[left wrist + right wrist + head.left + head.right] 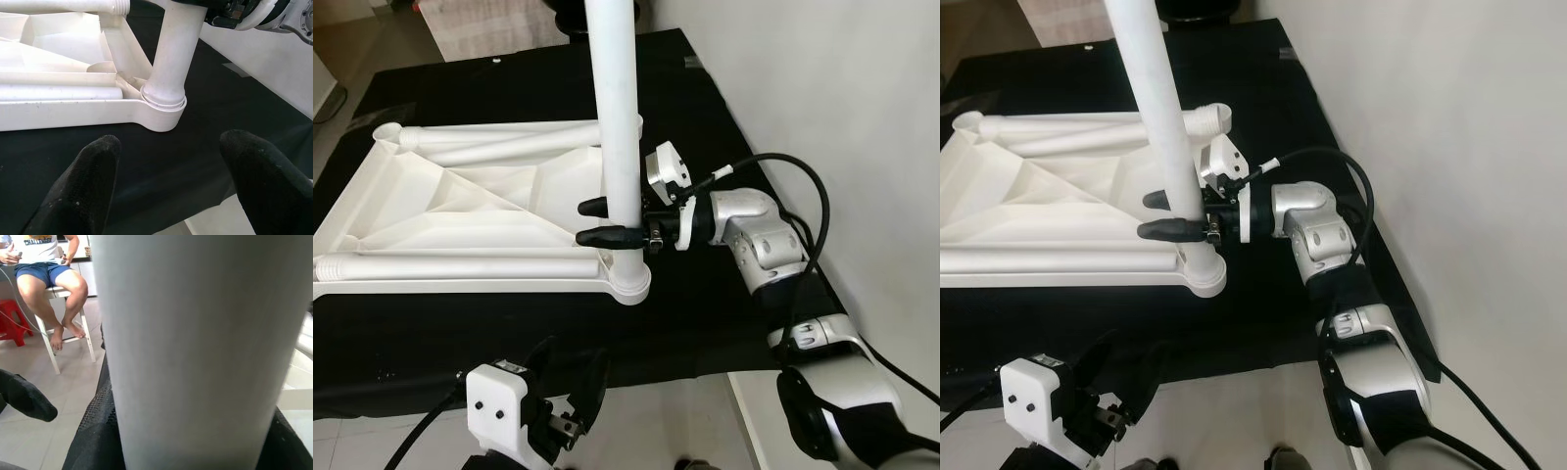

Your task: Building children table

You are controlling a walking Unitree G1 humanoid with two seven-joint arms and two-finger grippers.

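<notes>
Black cloth point(705, 127) covers the work table, with pale tiles beyond it at 6 o'clock and a white wall at 3 o'clock. On the cloth lies the white plastic tabletop point(431, 211), underside up, with three loose white legs point(460, 264) resting in it. One upright table leg point(619, 137) stands in the corner socket point(628, 279) nearest the robot, at the tabletop's 4 o'clock corner. The right gripper point(607, 223) reaches in from 3 o'clock, its black fingers closed around this upright leg just above the socket. The left gripper point(168, 181) hovers over the cloth's near edge at 6 o'clock, fingers spread wide and empty, pointing toward the socket. A seated person point(46, 279) appears in the right wrist view.
</notes>
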